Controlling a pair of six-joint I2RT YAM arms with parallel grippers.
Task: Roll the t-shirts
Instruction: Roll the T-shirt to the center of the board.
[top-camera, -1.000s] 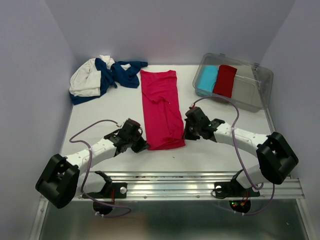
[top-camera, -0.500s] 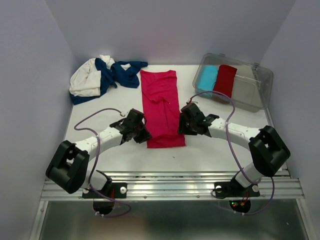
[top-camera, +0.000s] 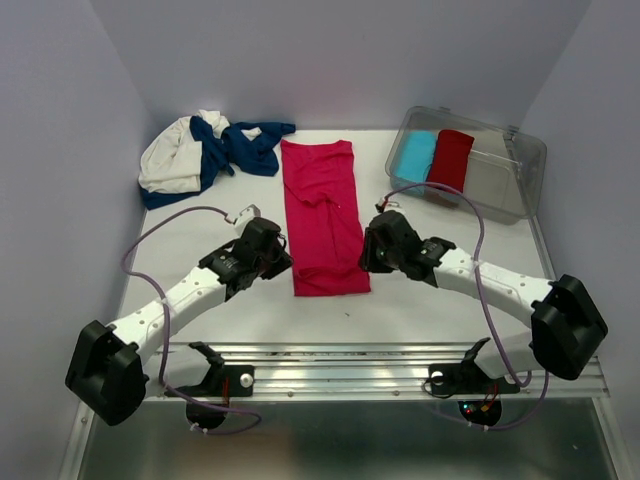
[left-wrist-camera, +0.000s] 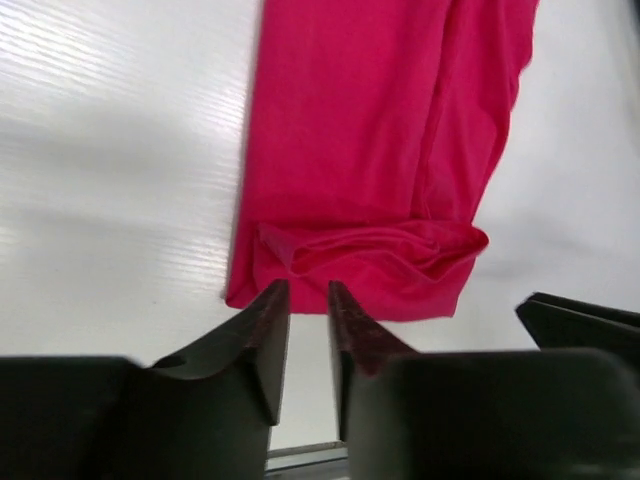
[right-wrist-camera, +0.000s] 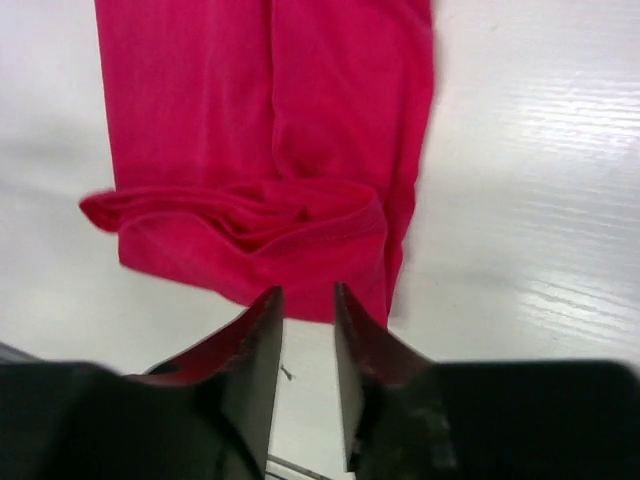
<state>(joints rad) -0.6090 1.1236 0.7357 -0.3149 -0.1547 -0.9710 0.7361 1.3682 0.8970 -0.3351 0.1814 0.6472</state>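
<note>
The bright pink-red t-shirt (top-camera: 322, 215) lies folded in a long strip down the middle of the table. Its near end is turned over into a low, loose roll (left-wrist-camera: 370, 262), also seen in the right wrist view (right-wrist-camera: 240, 215). My left gripper (top-camera: 276, 262) sits at the roll's left corner and my right gripper (top-camera: 367, 256) at its right corner. In the wrist views the left gripper (left-wrist-camera: 308, 292) and the right gripper (right-wrist-camera: 308, 294) have narrowly parted jaws with only bare table between them, just short of the shirt's near edge. A navy shirt (top-camera: 240, 148) and a white shirt (top-camera: 170, 163) lie heaped at the back left.
A clear plastic bin (top-camera: 522, 172) at the back right holds a rolled light blue shirt (top-camera: 415, 155) and a rolled dark red shirt (top-camera: 450, 160). The metal rail (top-camera: 340, 375) runs along the table's near edge. Purple walls close in the left, back and right.
Both grippers moved away from me at the shirt's near end, and that end now lies turned over and slightly shorter. They have since eased back and hold nothing.
</note>
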